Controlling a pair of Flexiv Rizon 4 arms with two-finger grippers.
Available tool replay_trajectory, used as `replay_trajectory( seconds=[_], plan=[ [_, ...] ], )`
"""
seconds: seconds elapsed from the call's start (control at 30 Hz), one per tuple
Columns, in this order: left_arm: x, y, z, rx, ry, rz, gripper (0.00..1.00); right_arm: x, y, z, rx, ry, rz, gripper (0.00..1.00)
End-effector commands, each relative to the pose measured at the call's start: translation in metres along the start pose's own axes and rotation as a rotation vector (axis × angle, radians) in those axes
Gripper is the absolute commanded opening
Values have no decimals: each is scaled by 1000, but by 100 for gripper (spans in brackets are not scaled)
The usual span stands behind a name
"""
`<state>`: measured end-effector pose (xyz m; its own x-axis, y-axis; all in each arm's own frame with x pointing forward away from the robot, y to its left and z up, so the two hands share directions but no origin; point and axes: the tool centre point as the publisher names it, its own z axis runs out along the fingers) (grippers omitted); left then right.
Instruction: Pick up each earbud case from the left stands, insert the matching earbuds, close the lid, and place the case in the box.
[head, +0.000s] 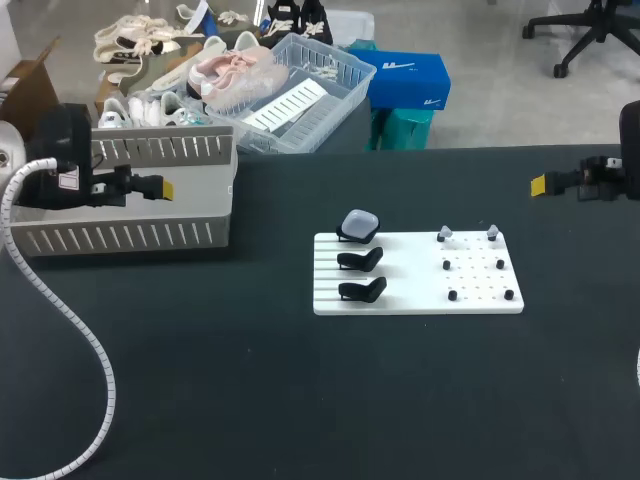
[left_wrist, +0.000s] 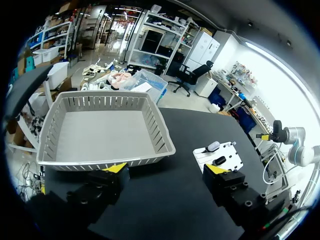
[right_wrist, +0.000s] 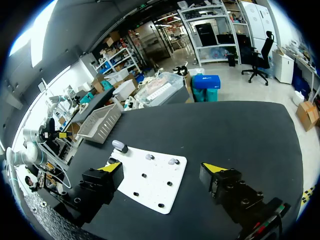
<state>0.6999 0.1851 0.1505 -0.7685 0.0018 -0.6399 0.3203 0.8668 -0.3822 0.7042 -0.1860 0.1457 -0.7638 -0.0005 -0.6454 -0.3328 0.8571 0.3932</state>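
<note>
Black table (head: 250, 380), earbud case (head: 359, 224) on board (head: 420, 285)

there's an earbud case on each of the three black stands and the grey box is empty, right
No: only the rear stand holds an earbud case; the middle stand and front stand are bare, per the head view. The grey box is empty.
</note>
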Motion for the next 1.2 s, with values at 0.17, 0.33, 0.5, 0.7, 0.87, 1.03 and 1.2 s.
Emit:
replay_trajectory(
  seconds=[0.17, 0.33, 0.5, 0.7, 0.87, 1.03, 1.2],
  plan=[
    [-9, -19, 3, 109, -11, 189, 100, 0, 1, -1, 5, 1, 1, 100],
    [-10, -42, 15, 231, -12, 406, 100, 0, 1, -1, 5, 1, 1, 100],
    [-7, -62, 31, 312, -18, 664, 100, 0, 1, -1, 5, 1, 1, 100],
    [-8, -81, 51, 445, -21, 841, 100, 0, 1, -1, 5, 1, 1, 100],
    [-7, -94, 69, 483, -83, 944, 100, 0, 1, -1, 5, 1, 1, 100],
    [1, -105, 84, 525, -77, 1033, 100, 0, 1, -1, 5, 1, 1, 100],
    [8, -117, 98, 558, -79, 1068, 100, 0, 1, -1, 5, 1, 1, 100]
  ],
)
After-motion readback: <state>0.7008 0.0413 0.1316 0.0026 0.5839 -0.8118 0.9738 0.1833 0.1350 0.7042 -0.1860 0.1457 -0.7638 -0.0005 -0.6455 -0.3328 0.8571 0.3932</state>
